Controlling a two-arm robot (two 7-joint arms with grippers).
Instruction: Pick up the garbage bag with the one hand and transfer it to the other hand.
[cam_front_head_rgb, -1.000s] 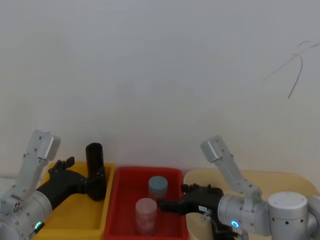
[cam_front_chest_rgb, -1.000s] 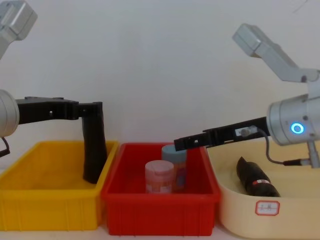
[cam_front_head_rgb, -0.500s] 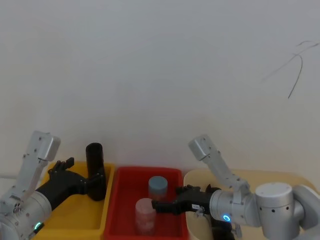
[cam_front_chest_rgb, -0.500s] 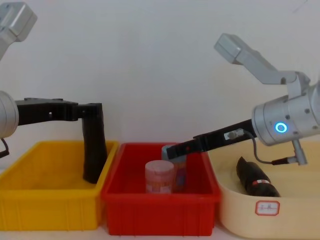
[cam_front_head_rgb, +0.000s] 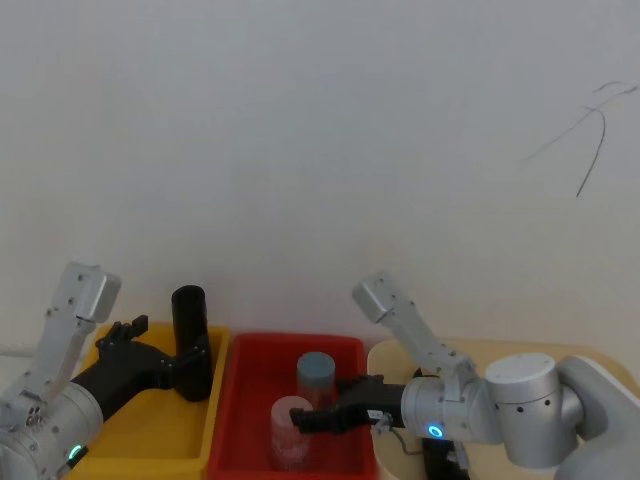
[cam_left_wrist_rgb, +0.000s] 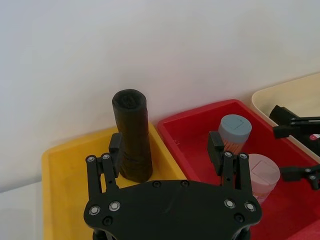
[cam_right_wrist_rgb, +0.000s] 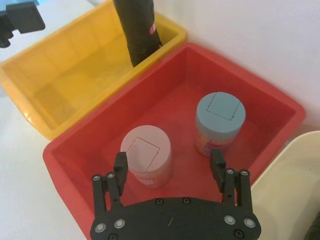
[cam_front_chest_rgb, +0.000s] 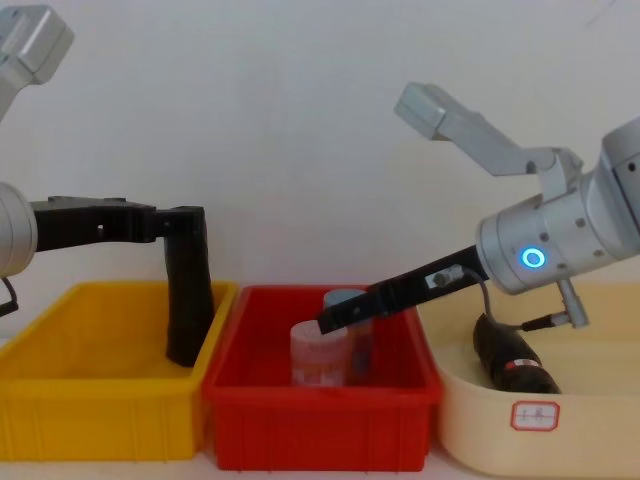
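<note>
Of two black rolls, the garbage bag (cam_front_chest_rgb: 188, 285) stands on end in the yellow bin (cam_front_chest_rgb: 100, 400) against one finger of my released left end effector (cam_left_wrist_rgb: 165, 142), the other roll (cam_front_chest_rgb: 512, 358) lies in the cream tub (cam_front_chest_rgb: 600, 420), and my right end effector (cam_right_wrist_rgb: 169, 162), fingers spread, hangs over two jars, the pink-lidded jar (cam_right_wrist_rgb: 147, 155) and the blue-lidded jar (cam_right_wrist_rgb: 219, 120), in the red bin (cam_front_chest_rgb: 320, 415).

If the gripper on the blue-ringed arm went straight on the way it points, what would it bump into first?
Probably the pink-lidded jar in the red bin: the right gripper slants down at its lid, though depth is hard to judge.
</note>
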